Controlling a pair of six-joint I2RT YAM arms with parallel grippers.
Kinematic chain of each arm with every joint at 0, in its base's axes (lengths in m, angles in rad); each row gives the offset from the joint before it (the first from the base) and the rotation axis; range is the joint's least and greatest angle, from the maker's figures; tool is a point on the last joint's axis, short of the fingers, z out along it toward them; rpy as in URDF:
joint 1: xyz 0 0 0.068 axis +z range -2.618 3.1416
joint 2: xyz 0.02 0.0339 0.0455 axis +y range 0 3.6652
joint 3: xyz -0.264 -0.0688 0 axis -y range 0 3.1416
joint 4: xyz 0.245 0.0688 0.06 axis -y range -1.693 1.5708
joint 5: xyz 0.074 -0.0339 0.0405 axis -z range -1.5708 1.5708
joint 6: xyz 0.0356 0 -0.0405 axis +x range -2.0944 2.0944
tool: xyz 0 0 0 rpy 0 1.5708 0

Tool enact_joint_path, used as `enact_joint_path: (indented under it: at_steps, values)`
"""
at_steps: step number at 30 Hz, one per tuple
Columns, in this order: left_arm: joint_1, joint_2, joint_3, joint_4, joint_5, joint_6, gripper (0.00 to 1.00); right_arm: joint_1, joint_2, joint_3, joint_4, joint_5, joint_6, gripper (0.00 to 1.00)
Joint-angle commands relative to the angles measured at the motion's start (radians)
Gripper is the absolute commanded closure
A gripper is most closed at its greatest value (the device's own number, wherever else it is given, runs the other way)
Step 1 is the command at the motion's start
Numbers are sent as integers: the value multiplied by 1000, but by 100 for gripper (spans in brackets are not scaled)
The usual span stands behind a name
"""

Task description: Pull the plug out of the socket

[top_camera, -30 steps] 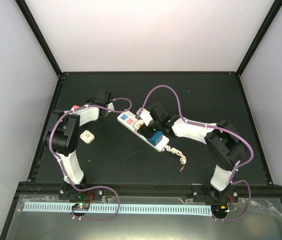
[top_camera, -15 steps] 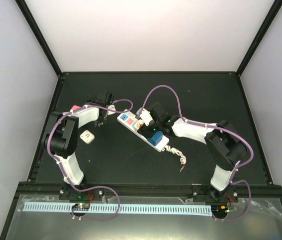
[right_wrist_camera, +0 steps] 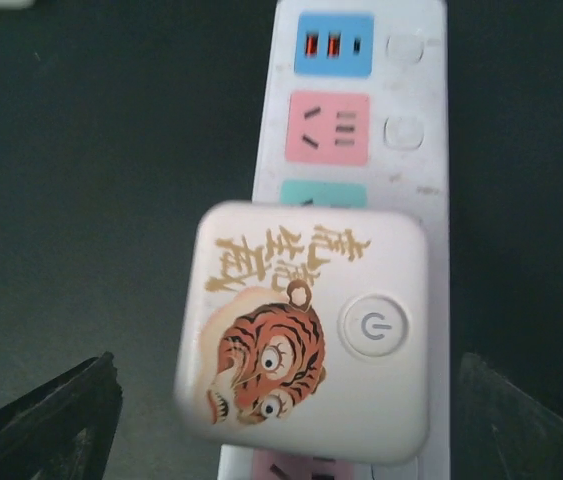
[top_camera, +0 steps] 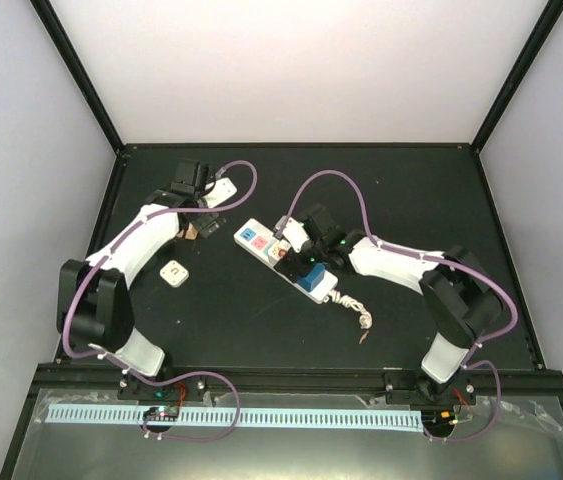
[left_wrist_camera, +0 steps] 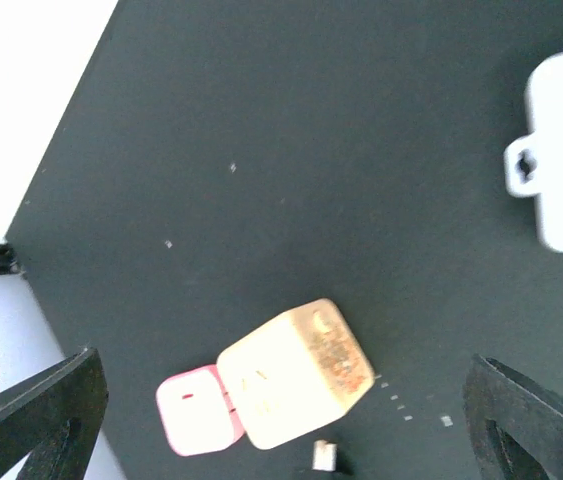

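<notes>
The socket is a long white power strip (top_camera: 306, 278) with blue, pink and green faces, lying slantwise mid-table. It also shows in the right wrist view (right_wrist_camera: 416, 130). A white square plug (right_wrist_camera: 306, 330) with a tiger picture and a power button sits on the strip. My right gripper (right_wrist_camera: 286, 365) hovers over it, open, with its fingers (right_wrist_camera: 61, 420) wide on either side and not touching it; in the top view the right gripper (top_camera: 293, 245) is over the strip. My left gripper (top_camera: 197, 222) is open, left of the strip. The strip's end (left_wrist_camera: 561, 150) shows at the right edge of the left wrist view.
A cream cube adapter (left_wrist_camera: 296, 375) joined to a pink piece (left_wrist_camera: 196, 410) lies below my left gripper (left_wrist_camera: 281, 385). A white cube adapter (top_camera: 173, 272) lies front left. The strip's bundled cord (top_camera: 356, 310) trails right.
My left arm has swung away from the strip's end toward the back left, stretching out. My right gripper has stayed over the plug on the strip.
</notes>
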Motion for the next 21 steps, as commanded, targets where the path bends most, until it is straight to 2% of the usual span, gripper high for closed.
enact_joint_path:
  at_steps: [1, 6, 13, 21]
  values:
    - [-3, -76, 37, -72, 217, -162, 1, -8, -99, -4, 3, -5, -11, 5]
    - [-5, -143, 35, -87, 370, -259, 1, -54, -163, -27, -30, -41, -16, 4]
    - [-31, -187, 12, -120, 558, -290, 1, -77, -259, -120, -114, -54, -55, 4]
    - [-108, -201, -25, -91, 550, -335, 1, -82, -268, -165, -146, 3, -66, 5]
